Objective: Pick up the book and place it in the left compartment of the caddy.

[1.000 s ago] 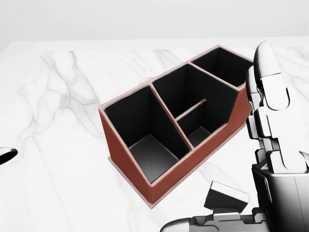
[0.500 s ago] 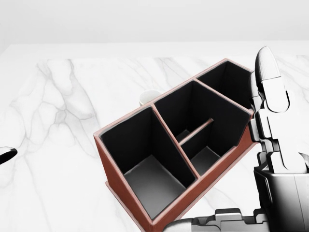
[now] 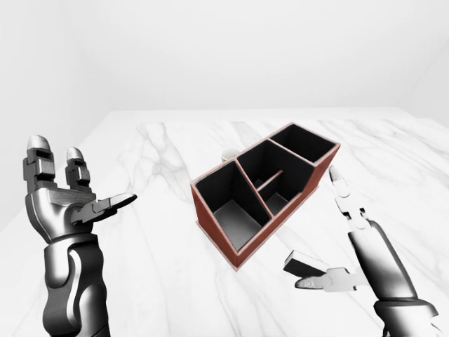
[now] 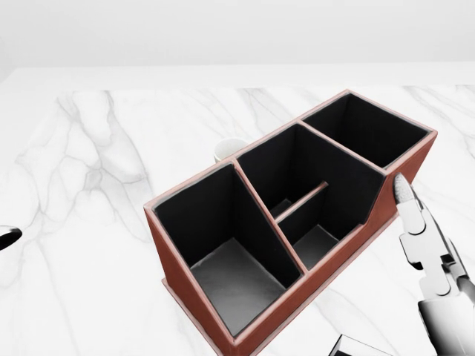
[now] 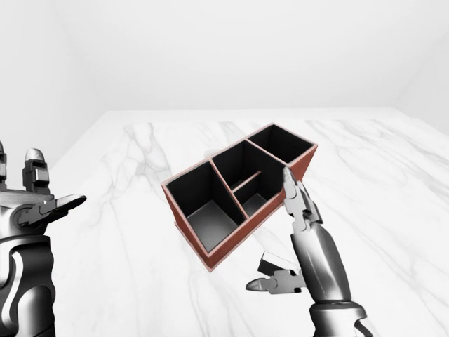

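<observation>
Lowered since half a second ago: right hand [image 4: 427,256] in the head view, from filling the right edge with its tip near the caddy's far compartment to sitting low at right, fingertip beside the caddy's long wall. Caddy and counter hold the same place over that half second, so the camera has not shifted in it.

Item 1, nearest, lower right of the left-eye view: right hand, fingers spread apart, thumb out low, clamped on nothing.

Item 2, lower left of the left-eye view: left hand [image 3: 66,200], raised palm-up, fingers apart, holding nothing.

Item 3, frame centre: caddy [image 3: 242,251], red-brown, dark inside, lying diagonally on the marble counter [image 3: 154,281]. Left compartment [image 4: 226,271] is the large one at lower left in the head view and holds nothing.

Item 4, beyond the caddy, upper centre of the head view: small white round object [image 4: 226,149], perhaps a cup; mostly hidden.

Item 5, book: black block with a white top, lying on the counter between the caddy and the right hand.

Handling note, as judgement: the pick is not yet done. Approach the book with fingers wide, close across its flat faces, carry it upright and lower it along the left compartment's divider, clear of the rim.
</observation>
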